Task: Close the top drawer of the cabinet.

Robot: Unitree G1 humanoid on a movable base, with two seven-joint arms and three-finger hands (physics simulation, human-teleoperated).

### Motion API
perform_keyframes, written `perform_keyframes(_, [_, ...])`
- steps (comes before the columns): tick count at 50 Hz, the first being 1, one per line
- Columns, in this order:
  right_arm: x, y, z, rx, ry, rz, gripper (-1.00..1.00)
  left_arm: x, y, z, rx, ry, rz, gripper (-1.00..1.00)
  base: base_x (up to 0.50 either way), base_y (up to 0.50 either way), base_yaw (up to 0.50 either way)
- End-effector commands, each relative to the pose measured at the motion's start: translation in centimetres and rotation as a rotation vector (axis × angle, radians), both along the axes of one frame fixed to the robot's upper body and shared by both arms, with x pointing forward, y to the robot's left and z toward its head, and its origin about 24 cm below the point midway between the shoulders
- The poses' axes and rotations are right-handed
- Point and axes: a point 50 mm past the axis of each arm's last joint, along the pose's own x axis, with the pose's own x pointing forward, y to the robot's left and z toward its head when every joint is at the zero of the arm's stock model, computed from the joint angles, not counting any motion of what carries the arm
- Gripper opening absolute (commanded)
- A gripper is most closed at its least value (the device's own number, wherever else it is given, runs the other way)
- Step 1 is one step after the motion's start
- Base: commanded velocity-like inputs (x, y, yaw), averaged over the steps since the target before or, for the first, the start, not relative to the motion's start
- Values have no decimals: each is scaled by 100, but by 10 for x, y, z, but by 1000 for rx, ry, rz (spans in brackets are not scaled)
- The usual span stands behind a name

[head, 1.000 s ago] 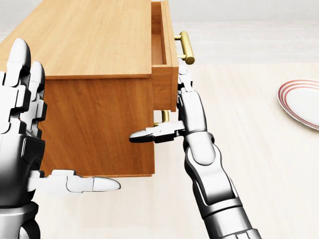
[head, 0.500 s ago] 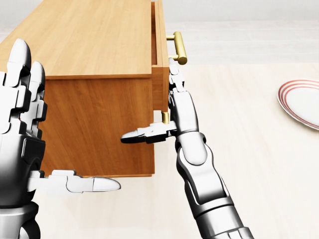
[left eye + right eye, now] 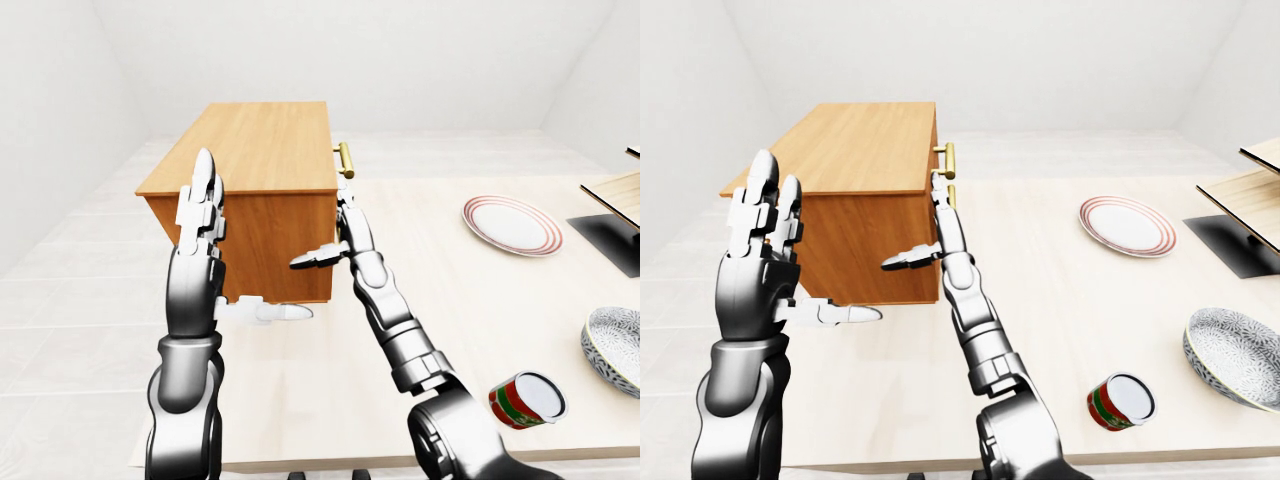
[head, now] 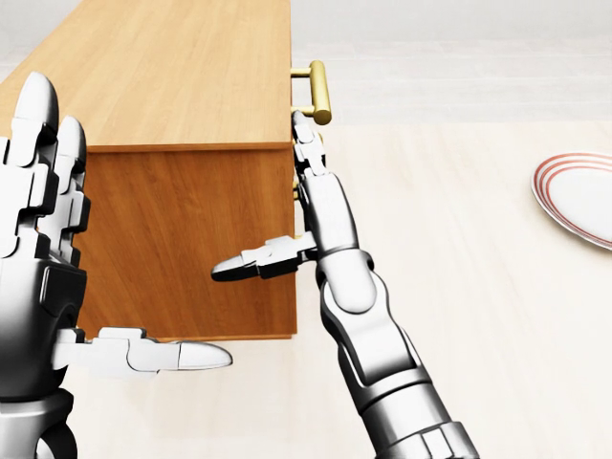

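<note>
The wooden cabinet [image 4: 182, 86] stands on the table at the upper left of the head view. Its top drawer sits pushed in, its front level with the cabinet's right face, and no gap shows. The drawer's brass handle [image 4: 316, 91] sticks out to the right. My right hand [image 4: 320, 206] is open, its fingers [image 4: 308, 148] lying flat against the drawer front just below the handle and its thumb [image 4: 253, 260] pointing left. My left hand [image 4: 48, 277] is open and upright at the left, near the cabinet's side, holding nothing.
The pale table [image 4: 478, 287] carries a red-rimmed white plate [image 4: 579, 196] at the right. The left-eye view shows a red can [image 3: 525, 400] on its side, a patterned bowl [image 3: 615, 345] and a black-based wooden rack [image 3: 612, 225] at the far right.
My right hand has moved left against the drawer front. The drawer has slid into the cabinet, and its handle has moved left with it. My left hand has not moved.
</note>
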Motion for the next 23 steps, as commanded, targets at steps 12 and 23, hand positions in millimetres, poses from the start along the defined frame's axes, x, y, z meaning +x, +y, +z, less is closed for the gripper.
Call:
perform_keyframes(12, [-13, 58, -1, -23, 33, 215, 100, 2, 0, -1, 2, 6, 1, 100, 0, 0, 0])
perform_keyframes(23, [-14, 57, -8, -28, 59, 215, 100, 2, 0, -2, 2, 11, 2, 100, 0, 0, 0])
